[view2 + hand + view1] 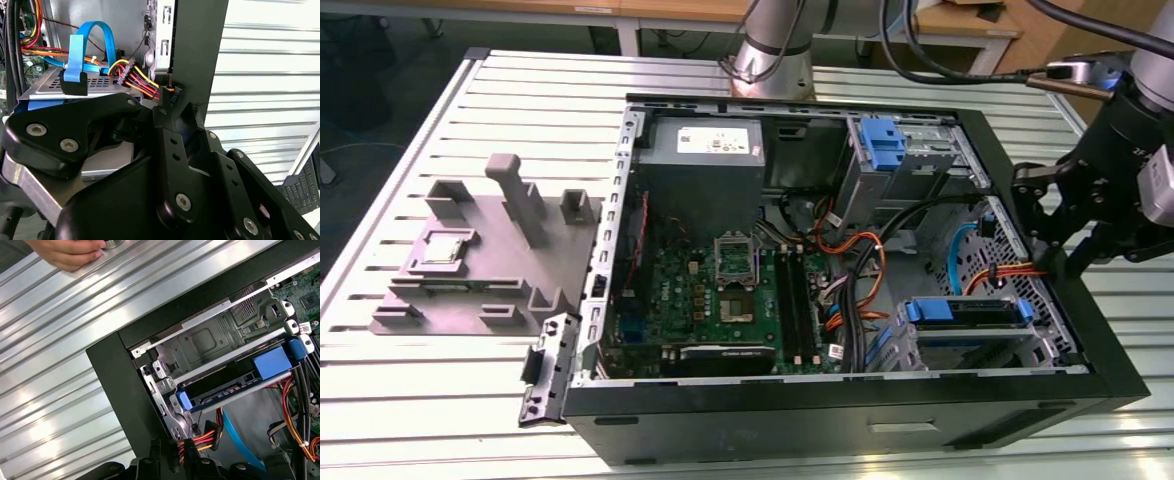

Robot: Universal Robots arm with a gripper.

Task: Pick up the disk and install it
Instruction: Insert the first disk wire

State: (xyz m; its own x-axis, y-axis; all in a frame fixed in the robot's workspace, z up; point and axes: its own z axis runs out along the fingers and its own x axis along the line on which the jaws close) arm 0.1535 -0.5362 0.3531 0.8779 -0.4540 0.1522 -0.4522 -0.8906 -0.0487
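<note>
Disk [965,312] sits in its blue carrier in the case's lower bay, tool [1047,255] hovering at the case edge beside it, grip unreadable and seemingly empty, so line up squarely

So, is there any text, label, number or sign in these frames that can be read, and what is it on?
No text here can be quoted.
White label on the power supply: print too small to read.
Motherboard markings: too small to read.
Small white sticker on the drive cage: blurred, unreadable.
</note>
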